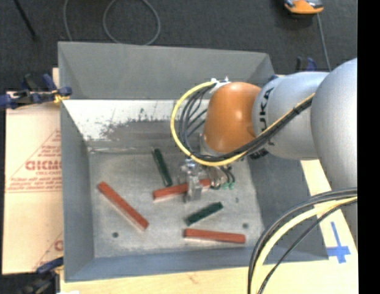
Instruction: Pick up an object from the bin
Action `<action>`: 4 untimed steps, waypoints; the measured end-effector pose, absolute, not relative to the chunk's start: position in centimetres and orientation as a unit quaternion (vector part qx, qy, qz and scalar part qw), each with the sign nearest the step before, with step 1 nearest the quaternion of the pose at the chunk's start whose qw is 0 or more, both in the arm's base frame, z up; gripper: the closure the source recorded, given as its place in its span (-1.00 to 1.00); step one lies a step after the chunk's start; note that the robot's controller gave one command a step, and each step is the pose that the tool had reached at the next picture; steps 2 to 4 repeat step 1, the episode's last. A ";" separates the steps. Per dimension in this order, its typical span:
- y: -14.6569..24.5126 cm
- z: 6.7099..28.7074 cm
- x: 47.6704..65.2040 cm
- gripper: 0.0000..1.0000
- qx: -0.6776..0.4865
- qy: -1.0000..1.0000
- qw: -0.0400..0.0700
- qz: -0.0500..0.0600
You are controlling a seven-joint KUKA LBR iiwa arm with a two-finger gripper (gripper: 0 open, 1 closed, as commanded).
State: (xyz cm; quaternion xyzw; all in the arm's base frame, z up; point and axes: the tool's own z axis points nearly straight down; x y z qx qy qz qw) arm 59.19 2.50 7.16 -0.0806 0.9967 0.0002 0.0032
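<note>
Crowding the gripper [194, 187]: red bar [168, 193], green stick [204, 213].

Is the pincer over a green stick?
No, the pincer is over the right end of a red stick in the middle of the bin.

Silver-grey arm [324, 115], big rounded links, black lettering [264, 106] up-right of the pincer [194, 186]. Glossy orange dome cover [229, 118] just above pincer. Yellow + blk cables [177, 122] loop round cover; 2nd bundle [281, 234] arcs lower right of pincer. Pincer: small, grey metal.
</note>
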 end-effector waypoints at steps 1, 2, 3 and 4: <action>1.0 22.9 54.9 1.00 -0.132 0.991 0.005 -0.001; 1.0 22.9 54.9 1.00 -0.132 0.991 0.005 -0.001; 1.0 22.9 54.9 1.00 -0.132 0.991 0.005 -0.001; 1.0 22.9 54.9 1.00 -0.132 0.991 0.005 -0.001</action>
